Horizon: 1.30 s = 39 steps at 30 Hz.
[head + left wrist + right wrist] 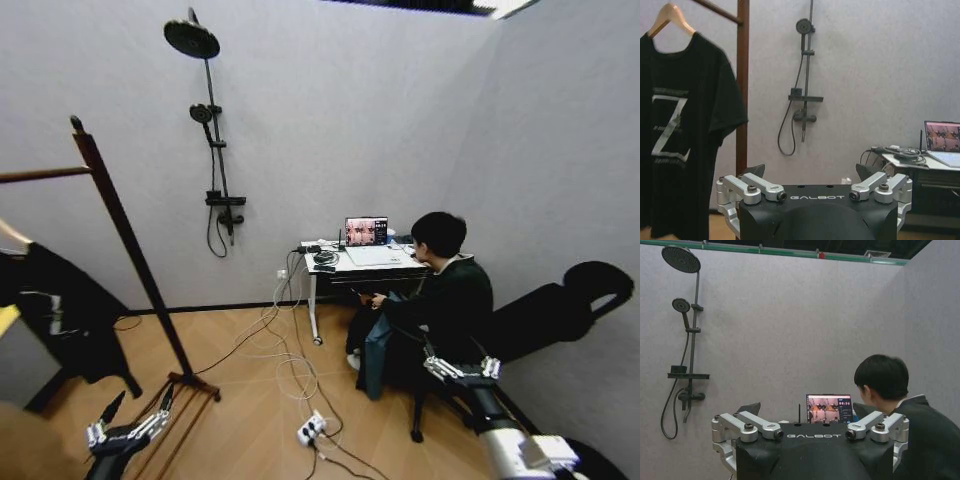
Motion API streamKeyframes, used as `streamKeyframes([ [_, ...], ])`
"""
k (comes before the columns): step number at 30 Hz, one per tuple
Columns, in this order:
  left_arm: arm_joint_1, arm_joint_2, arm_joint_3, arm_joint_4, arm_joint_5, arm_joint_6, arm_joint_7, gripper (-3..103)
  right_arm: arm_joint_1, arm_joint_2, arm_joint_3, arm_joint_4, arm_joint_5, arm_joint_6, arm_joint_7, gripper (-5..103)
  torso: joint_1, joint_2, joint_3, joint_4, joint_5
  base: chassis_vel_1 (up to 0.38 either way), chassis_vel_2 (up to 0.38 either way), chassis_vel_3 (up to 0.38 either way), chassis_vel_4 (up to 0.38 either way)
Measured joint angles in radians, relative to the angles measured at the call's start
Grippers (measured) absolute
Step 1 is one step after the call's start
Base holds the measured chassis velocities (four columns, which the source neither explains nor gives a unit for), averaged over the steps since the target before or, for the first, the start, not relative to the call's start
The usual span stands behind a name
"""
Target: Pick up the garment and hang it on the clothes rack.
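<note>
The garment (pixel 680 125), a black T-shirt with a white Z graphic, hangs on a light wooden hanger (pixel 670 15) beside the clothes rack's dark wooden post (pixel 743 85). In the head view the garment (pixel 55 310) is at the far left, under the rack's top rail (pixel 40 175) and left of its leaning post (pixel 130 250). The hanger's hook is cut off by the picture's edge. My left gripper (pixel 138 402) is low near the rack's base, open and empty, as is seen from its wrist (pixel 810 172). My right gripper (pixel 460 368) is low on the right, also open and empty (pixel 806 410).
A black shower stand (pixel 210 130) is on the back wall. A person sits at a small white desk (pixel 350 262) with a laptop (pixel 366 231). Cables and a power strip (pixel 312 428) lie on the wooden floor. A black padded seat (pixel 560 305) stands at right.
</note>
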<state>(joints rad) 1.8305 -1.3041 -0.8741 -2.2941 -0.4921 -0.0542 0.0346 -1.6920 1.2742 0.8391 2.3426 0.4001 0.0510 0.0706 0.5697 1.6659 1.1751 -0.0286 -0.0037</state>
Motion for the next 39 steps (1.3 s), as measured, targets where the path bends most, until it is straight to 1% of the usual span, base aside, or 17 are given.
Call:
streamKeyframes([
  [1, 0.0, 0.0, 0.0, 0.0, 0.0, 0.0, 0.0, 100, 0.0, 0.0, 0.0, 0.0, 0.0, 0.0, 0.0, 100, 0.0, 0.0, 0.0, 0.0, 0.0, 0.344, -0.353, -0.33, 0.373],
  [3, 0.0, 0.0, 0.0, -0.001, 0.0, 0.0, 0.001, 100, 0.0, 0.0, 0.0, -0.001, 0.0, 0.0, 0.0, 100, -0.002, 0.001, -0.001, 0.0002, 0.0062, 0.343, -0.331, -0.313, 0.335],
  [4, 0.0, 0.0, 0.0, -0.001, 0.0, 0.0, 0.001, 100, 0.0, 0.0, 0.0, -0.001, 0.0, 0.0, 0.0, 100, -0.002, 0.001, -0.001, 0.0002, 0.0062, 0.374, -0.308, -0.313, 0.364],
  [5, 0.0, 0.0, 0.0, 0.0, 0.0, 0.0, 0.0, 100, 0.0, 0.0, 0.0, 0.0, 0.0, 0.0, 0.0, 100, -0.001, 0.0, 0.0, 0.0007, 0.0015, 0.366, -0.42, -0.339, 0.364],
  [8, 0.0, 0.0, 0.0, -0.001, 0.0, 0.0, 0.001, 100, 0.0, 0.0, 0.0, -0.001, 0.0, 0.0, 0.0, 100, -0.002, 0.001, -0.001, 0.0, 0.0058, 0.362, -0.368, -0.361, 0.367],
  [11, 0.0, 0.0, 0.0, 0.0, 0.0, 0.0, 0.001, 100, 0.0, 0.0, 0.0, -0.001, 0.0, 0.0, 0.0, 100, -0.001, 0.001, 0.0, 0.0002, 0.0014, 0.339, -0.388, -0.385, 0.395],
  [13, 0.001, 0.0, 0.0, -0.001, 0.0, 0.0, 0.001, 100, 0.0, 0.0, 0.0, -0.001, 0.0, -0.001, 0.0, 100, -0.002, 0.001, -0.001, 0.0003, 0.006, 0.359, -0.376, -0.383, 0.37],
  [16, 0.001, 0.0, 0.0, 0.0, 0.0, 0.0, 0.001, 100, 0.0, 0.0, 0.0, -0.001, 0.0, -0.001, 0.0, 100, -0.001, 0.001, 0.0, 0.0009, 0.0017, 0.349, -0.359, -0.346, 0.354],
  [17, 0.0, 0.0, 0.0, 0.0, 0.0, 0.0, 0.001, 100, -0.001, 0.0, 0.0, -0.001, 0.0, -0.001, 0.001, 100, -0.002, 0.001, -0.001, 0.0001, 0.0049, 0.346, -0.296, -0.338, 0.352],
  [19, 0.0, 0.0, 0.0, 0.0, 0.0, 0.0, 0.001, 100, -0.001, 0.0, 0.0, -0.001, 0.0, -0.001, 0.001, 100, -0.001, 0.001, 0.0, 0.0002, 0.0051, 0.346, -0.304, -0.341, 0.324],
  [22, 0.0, 0.0, 0.0, 0.0, 0.0, 0.0, 0.001, 100, 0.0, 0.0, 0.0, -0.001, 0.0, -0.001, 0.0, 100, -0.001, 0.001, 0.0, 0.0005, 0.0023, 0.315, -0.31, -0.294, 0.309],
  [25, 0.0, 0.0, 0.0, 0.0, 0.0, 0.0, 0.002, 100, 0.0, 0.0, 0.0, -0.001, 0.0, -0.001, 0.001, 100, -0.001, 0.0, 0.0, 0.0002, 0.0052, 0.303, -0.281, -0.32, 0.305],
  [27, 0.0, 0.0, 0.0, 0.0, 0.0, 0.0, 0.001, 100, 0.0, 0.0, 0.0, -0.001, 0.0, -0.001, 0.001, 100, 0.0, 0.0, 0.0, 0.0005, 0.002, 0.322, -0.344, -0.313, 0.334],
  [30, 0.0, 0.0, 0.0, 0.0, 0.0, 0.0, 0.002, 100, 0.0, 0.0, 0.0, -0.001, 0.0, -0.001, 0.001, 100, -0.001, 0.0, 0.0, 0.0002, 0.0054, 0.355, -0.336, -0.331, 0.348],
  [33, 0.0, 0.0, 0.0, 0.0, 0.0, 0.0, 0.001, 100, 0.0, 0.0, 0.0, -0.001, 0.0, -0.001, 0.0, 100, -0.001, 0.001, 0.0, 0.0007, 0.0021, 0.366, -0.371, -0.352, 0.377],
  [36, 0.001, 0.0, 0.0, -0.001, 0.0, 0.0, 0.002, 100, -0.001, 0.0, 0.0, -0.001, 0.0, -0.001, 0.001, 100, -0.002, 0.001, 0.0, 0.0, 0.0055, 0.317, -0.329, -0.343, 0.323],
  [39, 0.001, 0.0, 0.0, 0.0, 0.0, 0.0, 0.001, 100, -0.001, 0.0, 0.0, -0.001, 0.0, -0.001, 0.0, 100, -0.002, 0.001, -0.001, 0.0008, 0.003, 0.206, -0.229, -0.244, 0.246],
])
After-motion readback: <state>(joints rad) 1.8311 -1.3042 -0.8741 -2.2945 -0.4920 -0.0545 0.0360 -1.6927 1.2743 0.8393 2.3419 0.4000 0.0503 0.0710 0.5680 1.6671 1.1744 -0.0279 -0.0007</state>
